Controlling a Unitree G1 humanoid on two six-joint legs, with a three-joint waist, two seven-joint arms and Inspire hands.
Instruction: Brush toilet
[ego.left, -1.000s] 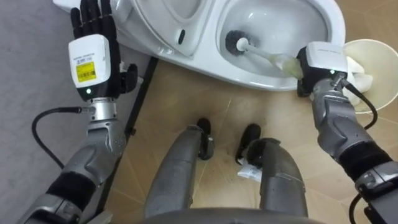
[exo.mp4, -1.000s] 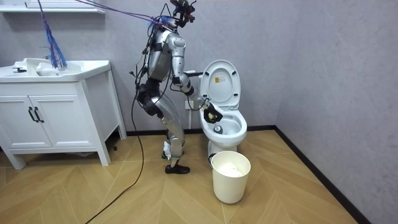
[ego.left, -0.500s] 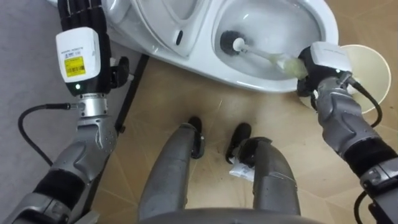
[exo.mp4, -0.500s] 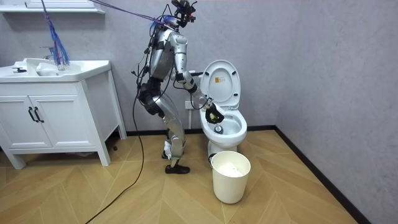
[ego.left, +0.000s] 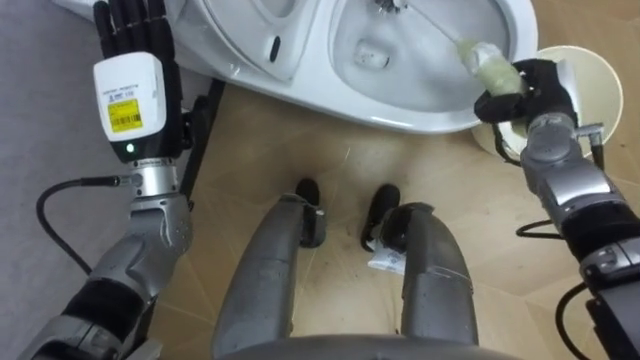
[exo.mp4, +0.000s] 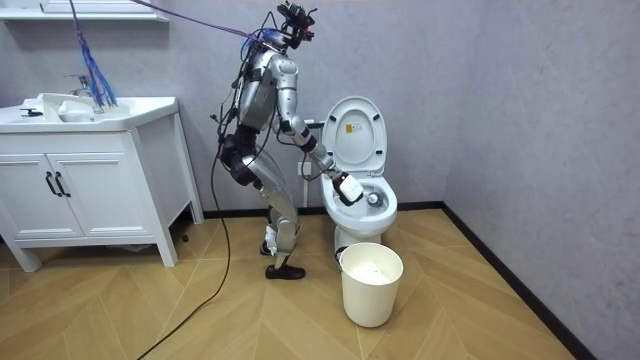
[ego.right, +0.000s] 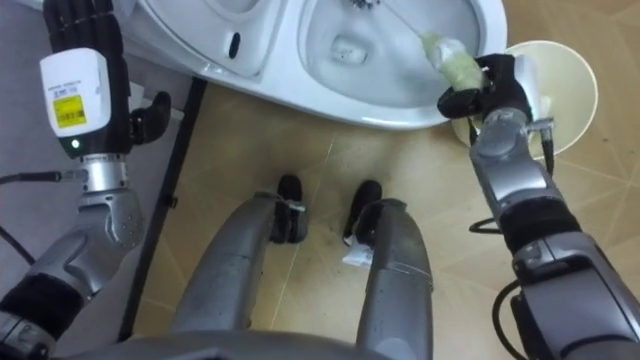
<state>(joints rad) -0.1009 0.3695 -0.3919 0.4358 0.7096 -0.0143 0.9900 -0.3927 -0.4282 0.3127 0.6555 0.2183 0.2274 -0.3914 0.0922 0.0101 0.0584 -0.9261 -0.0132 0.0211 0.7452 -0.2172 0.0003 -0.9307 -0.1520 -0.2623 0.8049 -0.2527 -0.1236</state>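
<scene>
The white toilet (ego.left: 420, 112) lies across the top of the eye views with its lid raised (exo.mp4: 355, 135). My right hand (ego.left: 528, 88) is shut on the pale green handle of the toilet brush (ego.left: 484, 62) at the bowl's right rim. The thin shaft runs up and left across the bowl to its far side, where the brush head is cut off by the picture's top edge. My left hand (ego.left: 133, 70) is held up at the left of the toilet, open with straight fingers and touching nothing. In the room view I stand facing the toilet bowl (exo.mp4: 362, 205), leaning over it.
A white waste bin (ego.left: 598, 75) holding paper stands just right of the bowl, behind my right hand. A dark bar (ego.left: 200, 125) runs along the floor left of the toilet. A white vanity (exo.mp4: 90, 170) stands at the room view's left.
The brush head has swept from the near left of the bowl to its far side. My right hand has turned with the handle. My left hand stays raised.
</scene>
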